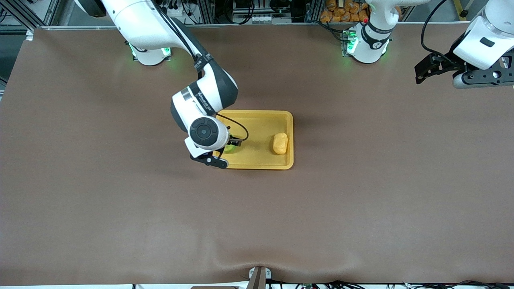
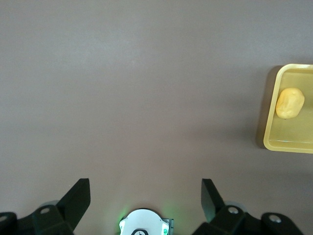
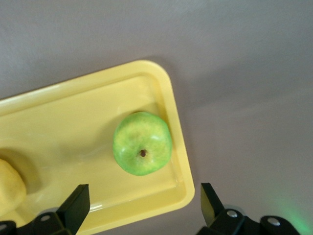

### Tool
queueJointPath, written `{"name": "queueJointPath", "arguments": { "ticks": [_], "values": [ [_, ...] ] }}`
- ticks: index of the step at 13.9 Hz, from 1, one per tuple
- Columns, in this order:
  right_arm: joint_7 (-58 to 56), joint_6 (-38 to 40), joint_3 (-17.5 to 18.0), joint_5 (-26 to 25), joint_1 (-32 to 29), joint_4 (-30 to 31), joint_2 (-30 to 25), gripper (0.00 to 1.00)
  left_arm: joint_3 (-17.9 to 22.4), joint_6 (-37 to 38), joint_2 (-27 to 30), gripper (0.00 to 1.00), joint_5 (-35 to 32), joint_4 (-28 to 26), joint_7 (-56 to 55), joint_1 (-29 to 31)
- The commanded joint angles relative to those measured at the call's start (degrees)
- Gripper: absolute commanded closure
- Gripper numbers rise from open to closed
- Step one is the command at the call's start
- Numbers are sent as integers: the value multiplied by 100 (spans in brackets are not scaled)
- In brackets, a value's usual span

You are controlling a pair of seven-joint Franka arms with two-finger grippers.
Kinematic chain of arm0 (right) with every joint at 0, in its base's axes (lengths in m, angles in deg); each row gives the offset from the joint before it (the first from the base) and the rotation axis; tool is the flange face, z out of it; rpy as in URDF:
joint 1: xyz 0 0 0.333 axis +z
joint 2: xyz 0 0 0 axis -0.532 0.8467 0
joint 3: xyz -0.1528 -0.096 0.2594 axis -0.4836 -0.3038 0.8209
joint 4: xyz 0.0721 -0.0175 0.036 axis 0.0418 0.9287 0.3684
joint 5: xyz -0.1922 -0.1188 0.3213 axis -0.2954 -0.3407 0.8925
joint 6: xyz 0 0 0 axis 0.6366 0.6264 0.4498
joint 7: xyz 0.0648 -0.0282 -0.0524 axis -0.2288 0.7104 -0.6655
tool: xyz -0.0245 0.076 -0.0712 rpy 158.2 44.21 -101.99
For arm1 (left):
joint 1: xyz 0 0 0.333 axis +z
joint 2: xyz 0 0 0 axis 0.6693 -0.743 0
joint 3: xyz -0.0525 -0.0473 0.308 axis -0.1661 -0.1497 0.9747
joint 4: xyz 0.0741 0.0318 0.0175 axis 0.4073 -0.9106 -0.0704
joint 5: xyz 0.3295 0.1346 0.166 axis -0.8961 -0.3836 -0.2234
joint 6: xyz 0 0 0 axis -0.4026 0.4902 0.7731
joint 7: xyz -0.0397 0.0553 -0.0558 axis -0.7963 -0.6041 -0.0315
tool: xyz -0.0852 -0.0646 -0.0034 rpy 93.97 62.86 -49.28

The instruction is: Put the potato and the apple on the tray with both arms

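Observation:
The yellow-orange tray (image 1: 257, 132) lies mid-table. The potato (image 1: 280, 143) lies on it at the end toward the left arm. The green apple (image 1: 230, 148) lies on the tray's other end, about midway between its long sides, mostly hidden under the right wrist. The right gripper (image 1: 225, 151) hangs over the apple, open and apart from it. The right wrist view shows the apple (image 3: 142, 143) free on the tray (image 3: 73, 112), the potato's edge (image 3: 10, 188), and the open gripper (image 3: 142, 188). The left gripper (image 1: 425, 72) is open and empty, raised over the table's left-arm end; it waits. The left wrist view shows this gripper (image 2: 145, 185), the tray (image 2: 274, 142) and the potato (image 2: 289, 103).
The brown table cloth (image 1: 120, 200) covers the whole top. The two arm bases with green lights (image 1: 150, 54) (image 1: 365, 44) stand along the edge farthest from the front camera. A pile of orange objects (image 1: 345, 10) lies off the table past that edge.

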Motion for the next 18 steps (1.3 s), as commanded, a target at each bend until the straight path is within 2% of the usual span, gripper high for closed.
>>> {"name": "queueJointPath", "arguments": {
  "ticks": [1,4,7,14,16,18],
  "values": [
    [74,395,74,17,-319,-484,-10,0,-55,-97,77,0,126,-108,118,79],
    [39,474,65,-1,-530,-679,-71,0,-64,-62,85,0,117,-100,118,70],
    [12,693,65,-36,-873,-697,-397,0,-64,-62,112,0,126,-108,118,88],
    [-935,1405,65,-36,-1804,-688,-994,0,-47,-35,86,0,126,-117,153,88],
    [-1593,1695,65,-53,-2024,-679,-1196,0,-47,-35,112,0,126,-152,153,96],
    [-1684,1705,21,-237,-2217,-670,-1354,0,-47,-35,112,0,126,-161,153,96]
  ]
}}
